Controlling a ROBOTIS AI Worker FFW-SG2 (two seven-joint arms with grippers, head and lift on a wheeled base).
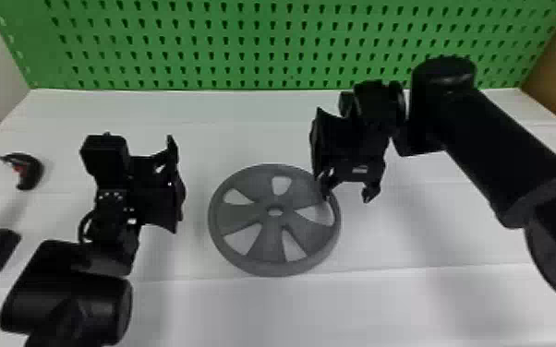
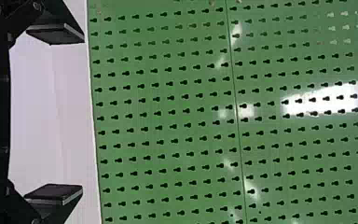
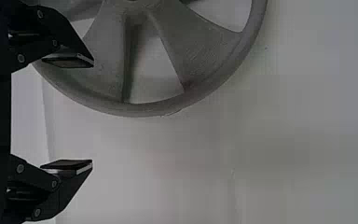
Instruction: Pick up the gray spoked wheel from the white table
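Hanging spread, the right pincer (image 1: 347,191) partly covers the wheel (image 1: 265,247), green pegboard (image 1: 247,48) standing behind.

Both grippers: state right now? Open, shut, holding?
Black left gripper: open, jaws wide apart, holding nothing.
Black right gripper: open, empty, at the right side of the round gray spoked wheel.

The gray spoked wheel (image 1: 244,215) lies flat on the white table (image 1: 263,309).
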